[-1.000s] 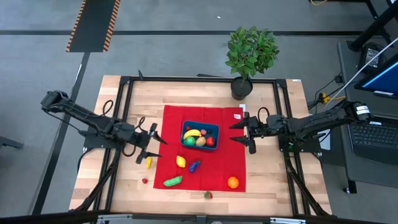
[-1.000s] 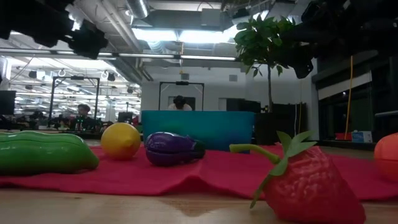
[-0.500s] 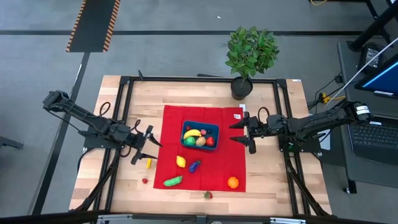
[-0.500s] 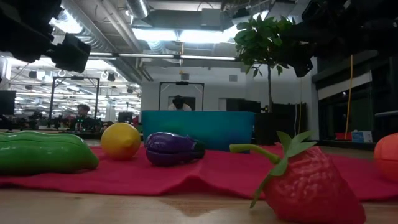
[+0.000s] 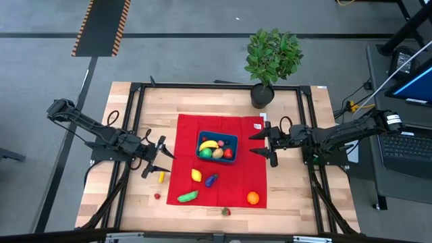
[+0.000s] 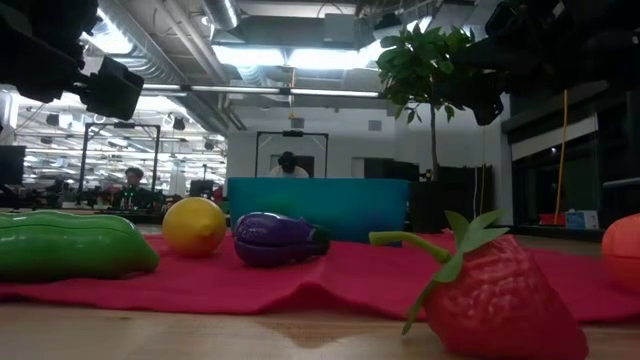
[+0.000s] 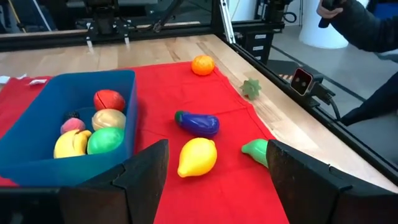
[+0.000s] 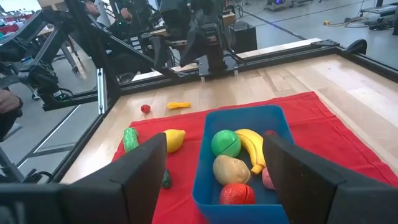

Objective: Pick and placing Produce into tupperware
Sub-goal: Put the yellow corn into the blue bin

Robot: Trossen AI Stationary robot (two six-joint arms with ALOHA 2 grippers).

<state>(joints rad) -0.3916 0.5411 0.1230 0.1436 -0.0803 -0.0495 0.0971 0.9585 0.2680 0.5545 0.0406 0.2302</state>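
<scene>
Red cloth [image 5: 233,189] carries tupperware [image 5: 217,138]; left gripper [image 5: 160,156], right gripper [image 5: 264,144] gape

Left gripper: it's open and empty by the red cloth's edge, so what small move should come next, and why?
Probably ease the left gripper back and down toward the small yellow item on the bare wood. Its jaws stand open and empty, and the item lies loose there, close by it and outside the tupperware, with room around it for the fingers.
</scene>
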